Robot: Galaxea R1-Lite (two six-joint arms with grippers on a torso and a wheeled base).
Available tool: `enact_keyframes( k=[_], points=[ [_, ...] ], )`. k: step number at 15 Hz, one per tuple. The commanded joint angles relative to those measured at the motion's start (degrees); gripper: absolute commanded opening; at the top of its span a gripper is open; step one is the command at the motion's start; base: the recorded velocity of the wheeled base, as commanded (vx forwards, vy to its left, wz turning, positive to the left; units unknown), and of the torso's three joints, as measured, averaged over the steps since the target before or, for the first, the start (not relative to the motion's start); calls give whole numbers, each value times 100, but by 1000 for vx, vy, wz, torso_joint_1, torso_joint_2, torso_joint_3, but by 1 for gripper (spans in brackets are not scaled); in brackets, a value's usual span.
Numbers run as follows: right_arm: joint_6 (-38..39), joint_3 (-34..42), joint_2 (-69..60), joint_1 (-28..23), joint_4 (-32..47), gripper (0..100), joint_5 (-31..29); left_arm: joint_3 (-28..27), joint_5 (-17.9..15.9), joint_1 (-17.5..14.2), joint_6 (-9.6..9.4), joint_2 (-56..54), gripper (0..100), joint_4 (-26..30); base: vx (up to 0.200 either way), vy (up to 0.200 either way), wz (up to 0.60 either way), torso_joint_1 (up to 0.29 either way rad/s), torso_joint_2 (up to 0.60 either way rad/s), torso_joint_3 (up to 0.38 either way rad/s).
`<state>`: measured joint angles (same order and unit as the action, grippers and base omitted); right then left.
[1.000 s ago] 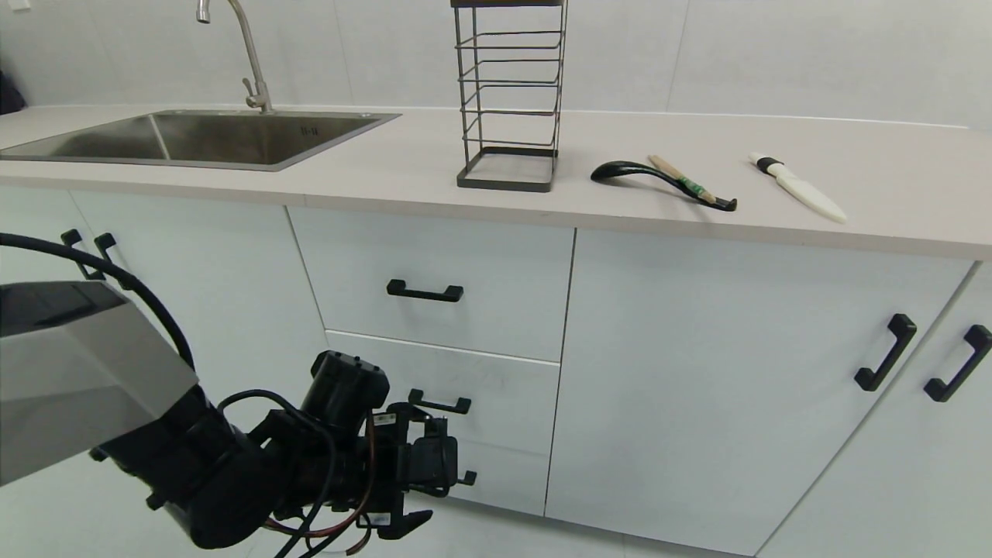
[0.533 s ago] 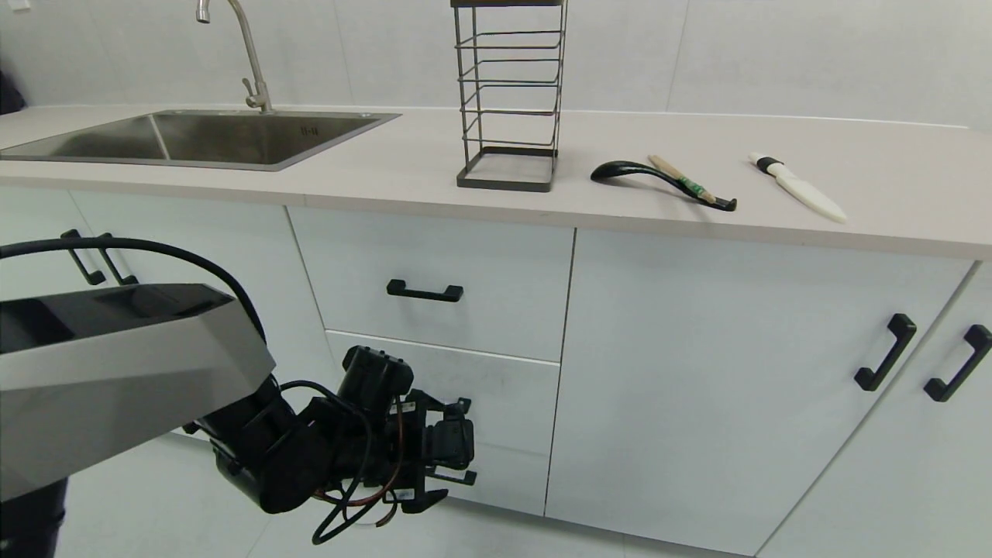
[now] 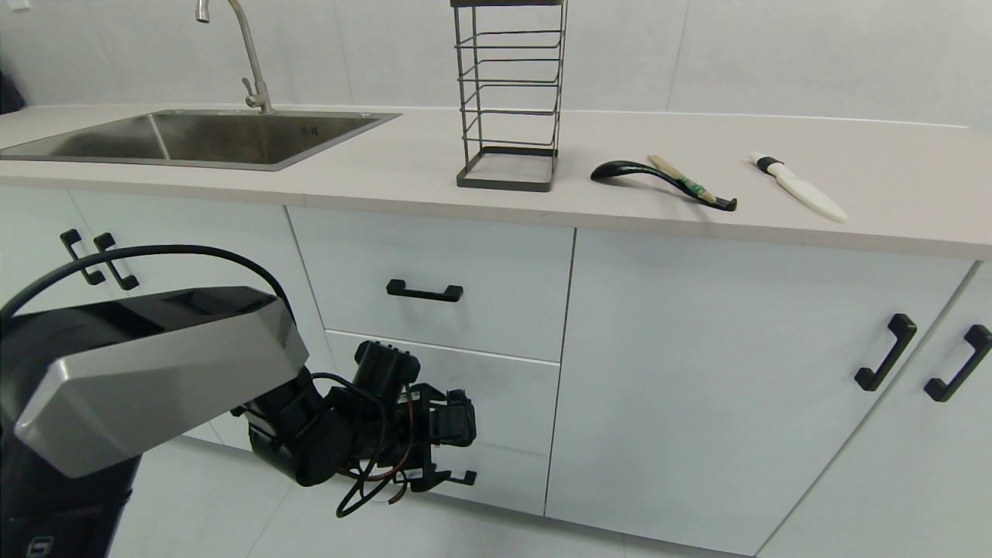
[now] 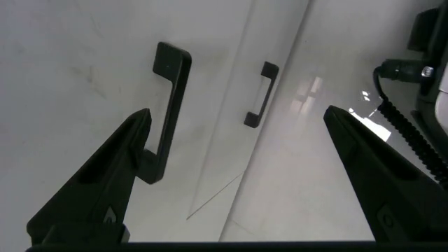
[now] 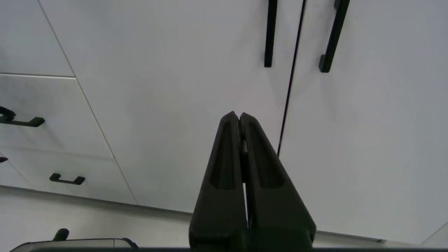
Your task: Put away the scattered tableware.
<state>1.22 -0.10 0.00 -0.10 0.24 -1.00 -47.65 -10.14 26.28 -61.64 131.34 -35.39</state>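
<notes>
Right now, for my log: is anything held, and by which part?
Nothing held: left end effector open near a drawer handle; right end effector shut, empty.

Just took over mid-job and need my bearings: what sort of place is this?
Most likely a home-style kitchen: a steel sink with a tap set in a countertop, white drawers and cabinet doors below, and a black ladle and white knife lying beside a wire rack.

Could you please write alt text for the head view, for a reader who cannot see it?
The left arm's open tool is at the front of the lower drawer under a kitchen counter. On the counter lie a black ladle and a white knife, right of a wire rack and a sink.
</notes>
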Motion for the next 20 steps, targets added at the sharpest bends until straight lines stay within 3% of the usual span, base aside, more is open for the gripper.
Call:
enact_keyframes(
  k=[1, 9, 20],
  points=[
    [1, 1, 9, 1, 2, 0, 3, -51, -5, -44, -6, 120, 100, -3, 0, 0, 0, 0, 0, 0],
    [1, 1, 9, 1, 2, 0, 3, -517, -32, -167, -42, 463, 100, -12, 0, 0, 0, 0, 0, 0],
    [1, 1, 9, 1, 2, 0, 3, -675, -40, -167, -68, 814, 100, -12, 0, 0, 0, 0, 0, 0]
  ],
)
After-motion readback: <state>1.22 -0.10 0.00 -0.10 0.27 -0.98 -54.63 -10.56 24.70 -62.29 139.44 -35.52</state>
